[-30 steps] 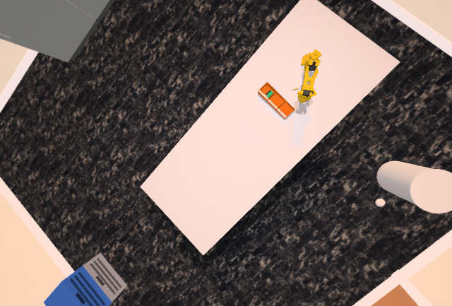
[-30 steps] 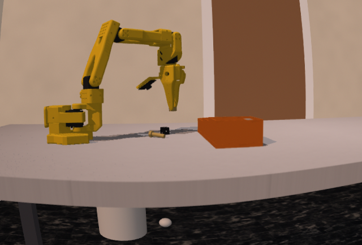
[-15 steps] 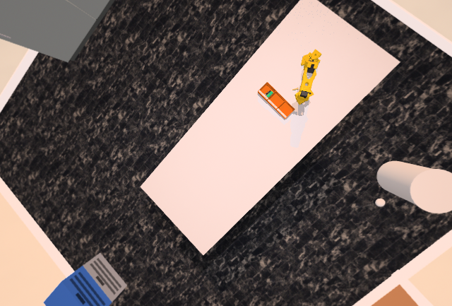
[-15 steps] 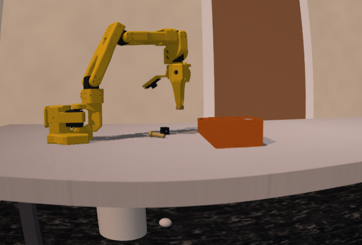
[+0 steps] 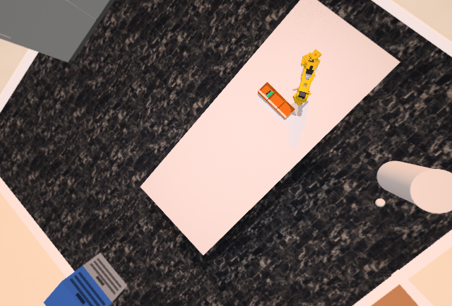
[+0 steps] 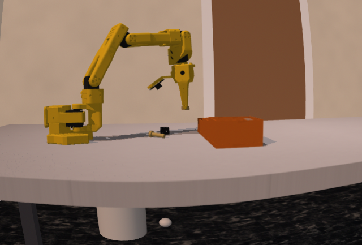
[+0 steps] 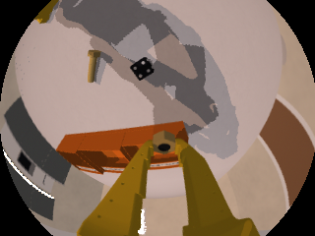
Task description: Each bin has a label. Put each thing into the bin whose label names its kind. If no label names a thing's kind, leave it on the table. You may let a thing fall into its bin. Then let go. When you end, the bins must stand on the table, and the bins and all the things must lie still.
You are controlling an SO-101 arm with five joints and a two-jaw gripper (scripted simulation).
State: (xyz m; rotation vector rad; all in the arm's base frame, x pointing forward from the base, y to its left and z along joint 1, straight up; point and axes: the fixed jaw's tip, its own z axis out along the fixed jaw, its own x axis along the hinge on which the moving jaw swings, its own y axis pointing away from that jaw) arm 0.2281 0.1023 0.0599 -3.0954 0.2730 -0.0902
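Your fingers are pinched nearly shut on a small tan nut (image 7: pixel 163 142) with a dark hole, held high in the air just left of the orange bin row (image 6: pixel 231 131). It looks small, stiff and light, and likely slippery, so keep the pinch across its flats. The bolt (image 6: pixel 156 134) and black die (image 6: pixel 164 130) lie on the table (image 6: pixel 175 166) between the arm's base and the bins. The far compartment holds something green (image 5: pixel 269 93); the labels can't be read.

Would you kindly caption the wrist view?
Hand gripping a small nut above the orange bins.
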